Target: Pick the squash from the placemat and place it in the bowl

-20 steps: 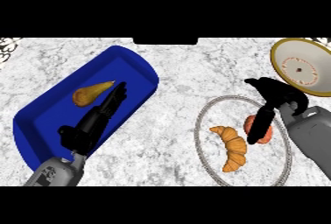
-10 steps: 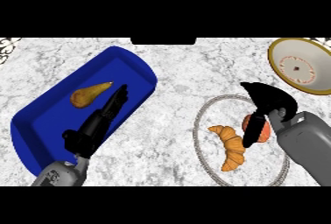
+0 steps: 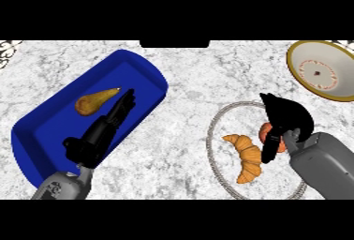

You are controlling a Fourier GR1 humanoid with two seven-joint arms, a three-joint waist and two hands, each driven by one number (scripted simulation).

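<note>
One tan pear in blue tray [image 3: 142,70]

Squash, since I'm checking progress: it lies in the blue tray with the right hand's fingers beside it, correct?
Not quite. The head view shows the fingers of the right hand beside the squash. The squash lies on the round placemat, not in the blue tray.

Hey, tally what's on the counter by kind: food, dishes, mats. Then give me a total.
Food: 3: pear, croissant, and an orange-red squash partly hidden by the right hand
Dishes: 2: bowl, blue tray
Mats: 1: round placemat
Total: 6
</note>
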